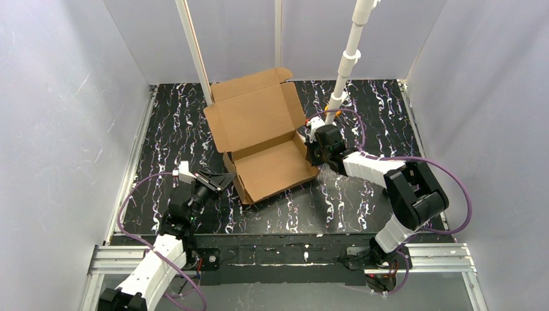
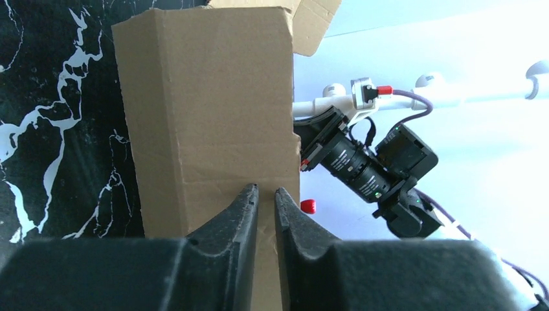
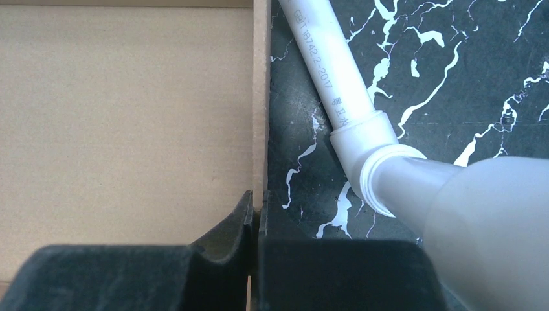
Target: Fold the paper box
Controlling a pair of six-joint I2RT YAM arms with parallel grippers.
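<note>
both are at the paper box (image 1: 259, 116) walls, left tool (image 2: 265, 194) left side, right tool (image 3: 257, 202) pinching right side; shallow edge grip may slip if arms pull unevenly.

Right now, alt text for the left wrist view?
The left gripper, jaws nearly closed with a thin gap, sits against a tall brown panel of the paper box; it does not pinch the cardboard. Black marbled table at left; the right arm and a white pipe at right.
</note>
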